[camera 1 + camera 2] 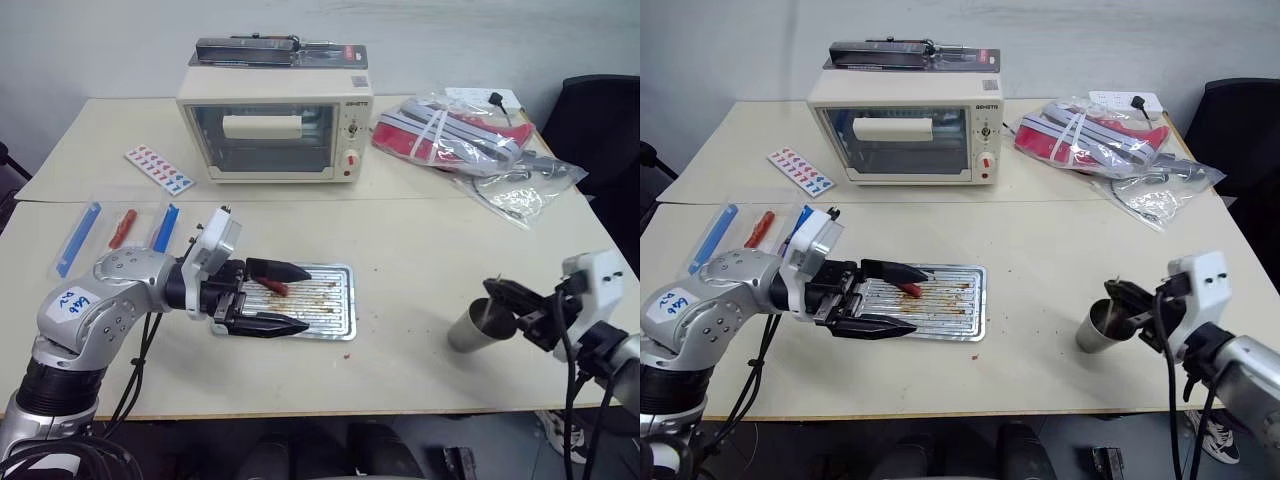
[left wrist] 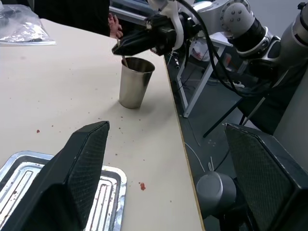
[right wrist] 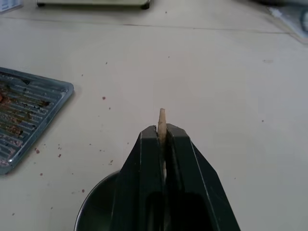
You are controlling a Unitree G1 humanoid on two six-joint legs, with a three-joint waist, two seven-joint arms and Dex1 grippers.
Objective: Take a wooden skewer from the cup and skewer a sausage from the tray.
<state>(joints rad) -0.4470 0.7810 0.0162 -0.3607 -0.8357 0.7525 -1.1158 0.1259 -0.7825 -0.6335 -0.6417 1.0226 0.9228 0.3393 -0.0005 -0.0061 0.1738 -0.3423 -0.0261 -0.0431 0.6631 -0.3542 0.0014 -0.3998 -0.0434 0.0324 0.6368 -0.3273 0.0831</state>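
Dull-silver metal, the cup [image 1: 475,327] stands nearest on the cream table [image 1: 420,250], at roughly four o'clock from the table's centre, close to the front edge. The right gripper [image 1: 497,291] sits over the cup's rim, fingers clenched on the wooden skewer [image 3: 162,122]. The right wrist view shows what the head views do not: the pale stick pinched between the two black fingers, its tip standing just past them, the cup's rim below. The left wrist view shows a short length of the stick running from the gripper down into the cup.

At about eight o'clock lies the tray [image 1: 340,320], ribbed and stained brown. The left gripper [image 1: 290,298] hovers over its left half, fingers spread wide and grasping nothing. The sausage [image 1: 275,287] lies on the tray between those fingers, close under the upper one; whether they touch cannot be told.

Further back, at ten o'clock, sits a clear plastic box [image 1: 120,232] with blue sides holding a red item. Beyond, at twelve o'clock, stands a cream toaster oven [image 1: 275,130]; at two o'clock, plastic bags [image 1: 470,140].
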